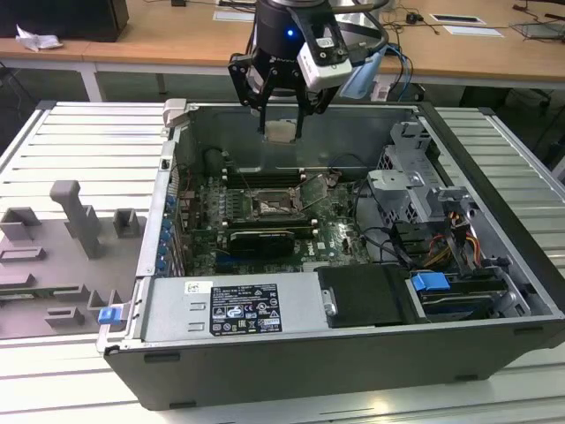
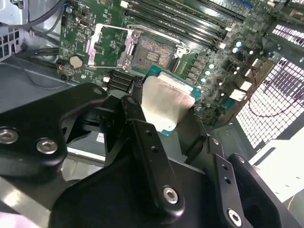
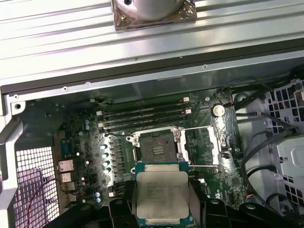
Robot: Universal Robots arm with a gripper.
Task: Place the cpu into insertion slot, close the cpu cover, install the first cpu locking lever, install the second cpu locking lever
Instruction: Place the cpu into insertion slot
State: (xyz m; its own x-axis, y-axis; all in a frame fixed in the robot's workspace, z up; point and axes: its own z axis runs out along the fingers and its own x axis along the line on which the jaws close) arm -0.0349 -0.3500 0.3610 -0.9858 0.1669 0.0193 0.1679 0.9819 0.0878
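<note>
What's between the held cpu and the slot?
Nothing. In the second wrist view the cpu hangs just short of the open slot, with no part across the gap; the cover lies flipped aside.

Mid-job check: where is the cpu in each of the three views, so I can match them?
Exterior view: the cpu is held between the fingers, seen against the far wall of the case.
Second wrist view: the held cpu sits next to the insertion slot.
First wrist view: the cpu is right beside the slot.
Shared landmark: the uncovered insertion slot.
</note>
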